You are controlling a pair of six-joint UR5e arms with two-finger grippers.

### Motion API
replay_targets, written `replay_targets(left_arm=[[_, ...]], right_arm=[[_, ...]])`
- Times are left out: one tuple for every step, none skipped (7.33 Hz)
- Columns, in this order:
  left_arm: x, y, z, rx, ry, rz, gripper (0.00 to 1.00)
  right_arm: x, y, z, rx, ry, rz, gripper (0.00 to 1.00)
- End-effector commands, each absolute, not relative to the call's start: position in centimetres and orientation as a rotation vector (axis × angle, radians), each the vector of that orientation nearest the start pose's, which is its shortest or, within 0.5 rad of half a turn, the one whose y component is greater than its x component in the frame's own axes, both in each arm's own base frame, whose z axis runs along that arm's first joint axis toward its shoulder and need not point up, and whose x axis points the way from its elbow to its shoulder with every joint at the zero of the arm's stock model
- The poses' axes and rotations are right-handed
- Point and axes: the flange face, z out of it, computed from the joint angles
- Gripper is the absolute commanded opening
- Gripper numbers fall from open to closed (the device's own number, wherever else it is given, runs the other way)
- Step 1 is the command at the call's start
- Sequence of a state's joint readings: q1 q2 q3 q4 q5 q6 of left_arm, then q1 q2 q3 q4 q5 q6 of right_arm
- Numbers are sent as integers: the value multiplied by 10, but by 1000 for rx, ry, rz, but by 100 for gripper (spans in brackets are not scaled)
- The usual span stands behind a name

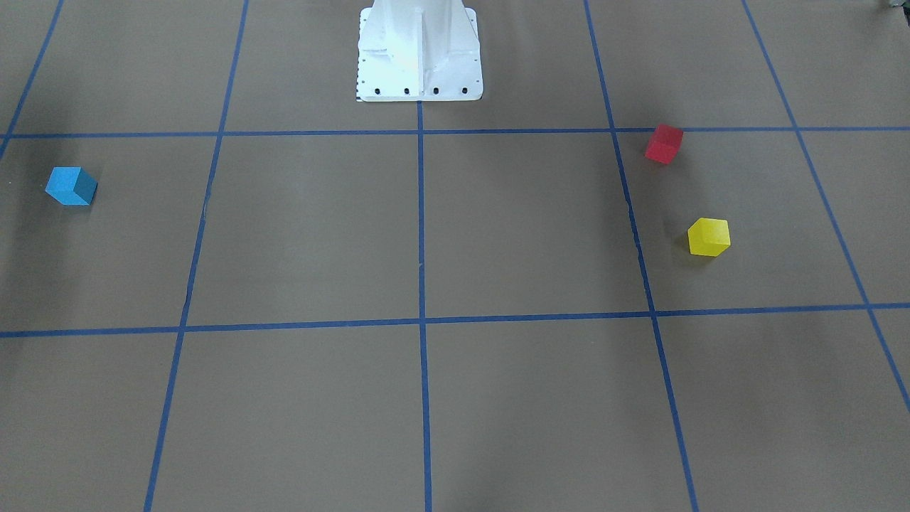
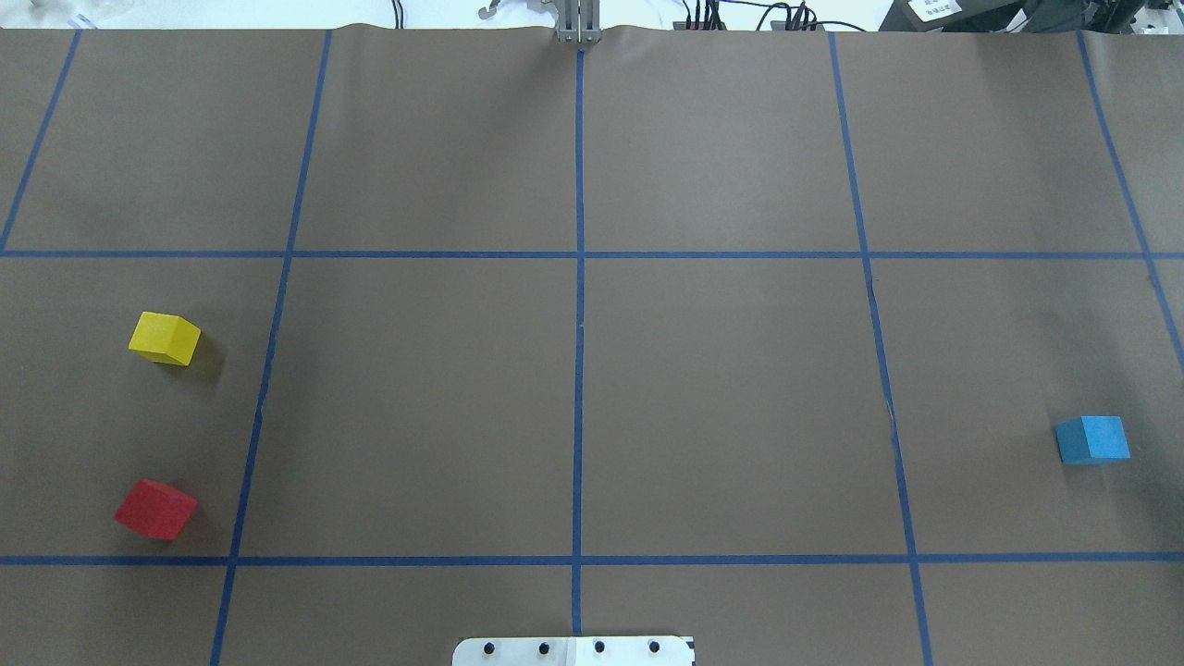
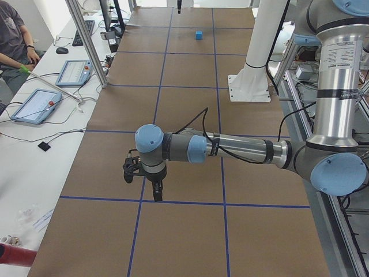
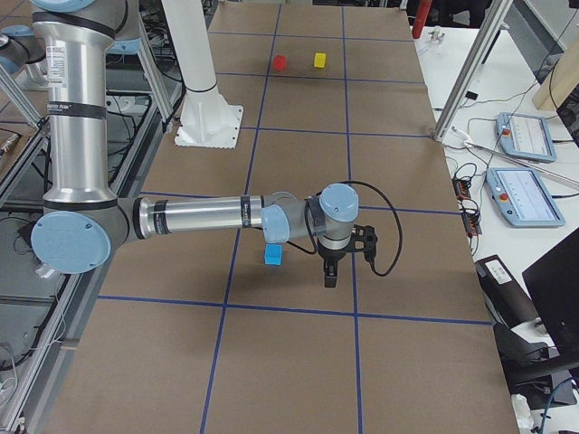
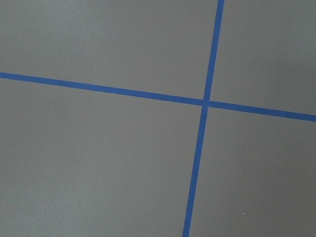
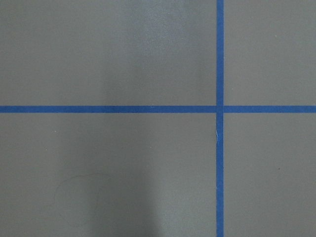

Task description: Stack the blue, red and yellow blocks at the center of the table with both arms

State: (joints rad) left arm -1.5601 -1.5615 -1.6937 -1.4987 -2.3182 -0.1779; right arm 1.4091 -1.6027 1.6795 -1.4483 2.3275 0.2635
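Nothing is stacked yet. All three blocks sit singly on the tabletop point(image 2: 740, 139), well apart from the tape crossing point(image 2: 579, 254) that I take for the centre. The blue block point(image 2: 1093, 439) lies out on the right arm's side. The yellow block point(image 2: 165, 339) and the red block point(image 2: 155, 509) lie near each other on the left arm's side, the red one closer to the white pedestal point(image 2: 573, 651). That split looks deliberate to me: each arm has blocks to fetch in its own half, and the meeting point falls between them.

Both arms stretch out over the table's ends with wrists pointing down, which reads as a ready pose. The left arm's fingers point(image 3: 157, 193) hang above brown surface near a tape line. That wrist's camera shows only tape, so neither red nor yellow is beneath them. The right arm's fingers point(image 4: 328, 274) hang near the blue block but off to one side, and their wrist camera shows no block either. You cannot tell from these side views how wide either pair stands.
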Motion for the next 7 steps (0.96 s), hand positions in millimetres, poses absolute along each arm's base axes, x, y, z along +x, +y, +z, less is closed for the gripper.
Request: replay_targets(left_arm=[[-58,-489,611,-30,762,-138,100],[-56,-490,609,-27,762,-133,100],[-56,-490,608,-24,762,-129,100],[-55,-490,608,-25,761,-129,100],[-54,-490,607,-24,761,-127,100],[-54,-490,607,-24,761,-127,100],[-54,-490,606,-23,763,-126,100]], right_arm=[[-15,-495,608,30,-778,16,100],[-15,-495,606,35,-781,13,100],[-15,-494,605,36,-784,12,100],[-15,-494,605,37,-786,11,100],[-15,-494,606,36,-785,12,100],[-15,-492,608,33,-786,13,100],[-15,-487,614,18,-787,26,100]])
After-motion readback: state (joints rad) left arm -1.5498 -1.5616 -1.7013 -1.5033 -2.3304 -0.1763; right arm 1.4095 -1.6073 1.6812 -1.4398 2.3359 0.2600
